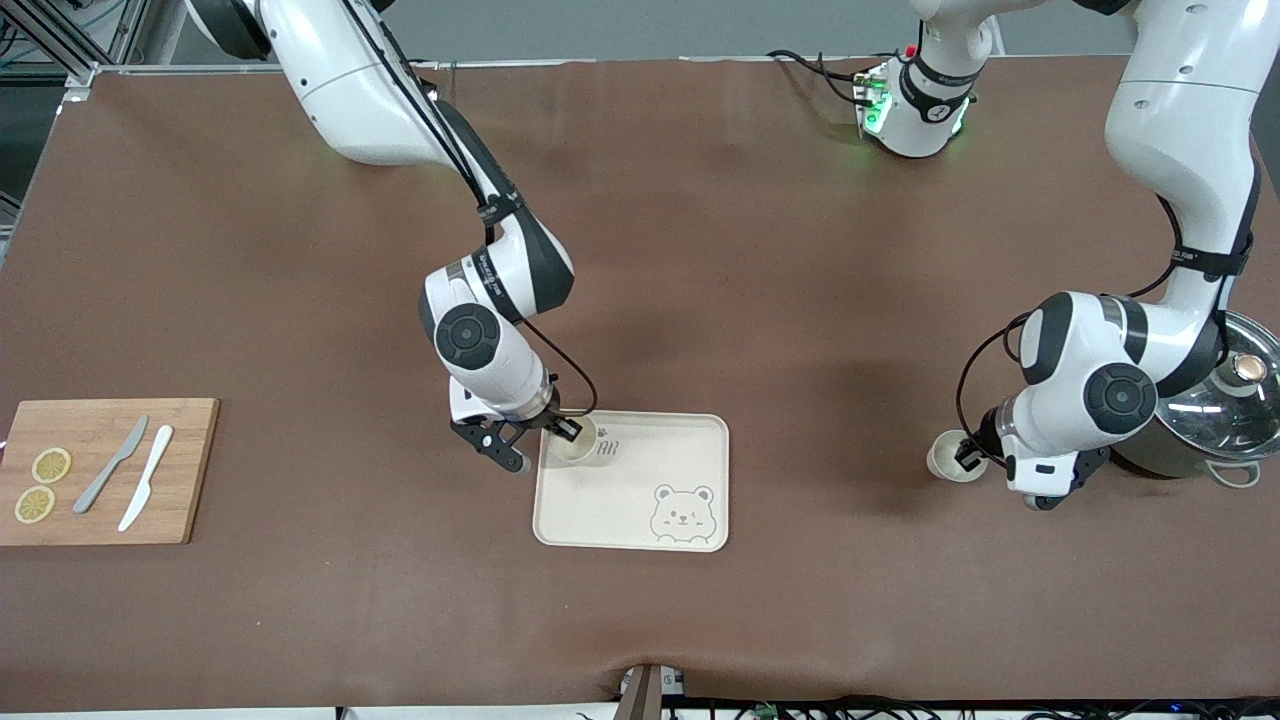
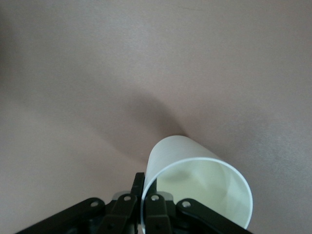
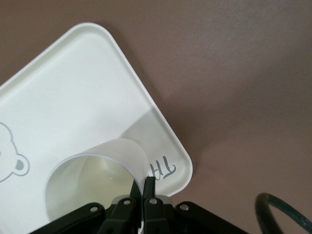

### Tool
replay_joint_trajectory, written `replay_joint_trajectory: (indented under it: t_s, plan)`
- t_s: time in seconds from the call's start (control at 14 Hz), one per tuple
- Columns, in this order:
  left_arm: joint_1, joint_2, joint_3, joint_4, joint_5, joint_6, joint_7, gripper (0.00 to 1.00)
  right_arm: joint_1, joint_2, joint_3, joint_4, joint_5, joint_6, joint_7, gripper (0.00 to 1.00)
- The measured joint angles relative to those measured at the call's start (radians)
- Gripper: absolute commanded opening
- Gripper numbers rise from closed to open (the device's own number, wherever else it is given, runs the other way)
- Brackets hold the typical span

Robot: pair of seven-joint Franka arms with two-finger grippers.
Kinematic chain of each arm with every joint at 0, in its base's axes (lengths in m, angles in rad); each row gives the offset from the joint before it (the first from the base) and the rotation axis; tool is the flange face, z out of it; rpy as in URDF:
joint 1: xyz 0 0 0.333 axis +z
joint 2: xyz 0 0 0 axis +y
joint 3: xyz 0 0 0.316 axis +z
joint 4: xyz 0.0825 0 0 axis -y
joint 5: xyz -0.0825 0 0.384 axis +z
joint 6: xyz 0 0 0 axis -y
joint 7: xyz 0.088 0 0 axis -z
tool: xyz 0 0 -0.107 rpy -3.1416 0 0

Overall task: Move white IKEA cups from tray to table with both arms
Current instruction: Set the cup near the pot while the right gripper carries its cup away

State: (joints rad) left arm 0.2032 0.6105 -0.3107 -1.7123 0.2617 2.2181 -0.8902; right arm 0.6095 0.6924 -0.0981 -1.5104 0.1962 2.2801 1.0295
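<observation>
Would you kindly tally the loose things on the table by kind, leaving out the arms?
Cups: 2
Tray: 1
Cutting board: 1
Knives: 2
Lemon slices: 2
Pot with lid: 1
Total: 9

A robot lab: two arms (image 1: 480,300) bolted to a brown-matted table (image 1: 700,250), cabling, aluminium framing (image 1: 70,40), staged kitchen props like a pot (image 1: 1225,410).
</observation>
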Motion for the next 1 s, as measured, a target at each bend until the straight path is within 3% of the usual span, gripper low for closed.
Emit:
replay_joint_trajectory:
  t_s: [0.07,0.14,0.21,0.29,0.36,0.64,1.0]
  plan:
    - [0.0,0.005,0.0,-0.003,0.0,0.015,0.0,0.06,-0.005,-0.025,-0.006,0.007,0.0,-0.043,-0.001,0.0]
    - [0.0,0.011,0.0,-0.005,0.0,0.028,0.0,0.24,-0.016,-0.058,-0.012,0.009,-0.001,-0.099,-0.014,0.0]
    - [0.0,0.015,0.0,-0.005,0.0,0.035,0.0,0.52,-0.035,-0.094,-0.017,0.007,-0.001,-0.165,-0.053,0.0]
    - [0.0,0.017,0.0,-0.005,0.0,0.038,0.0,0.88,-0.063,-0.132,-0.021,-0.004,-0.003,-0.221,-0.113,0.0]
    - [-0.001,0.017,-0.001,-0.005,0.0,0.04,0.0,1.0,-0.098,-0.174,-0.024,-0.036,-0.011,-0.251,-0.189,0.0]
    - [-0.001,0.002,-0.002,0.001,0.0,0.044,0.002,1.0,-0.273,-0.345,-0.031,-0.282,-0.059,-0.245,-0.533,0.0]
    - [0.018,-0.093,0.001,0.015,0.0,-0.017,0.092,1.0,-0.484,-0.42,-0.032,-0.499,-0.067,-0.169,-0.911,0.0]
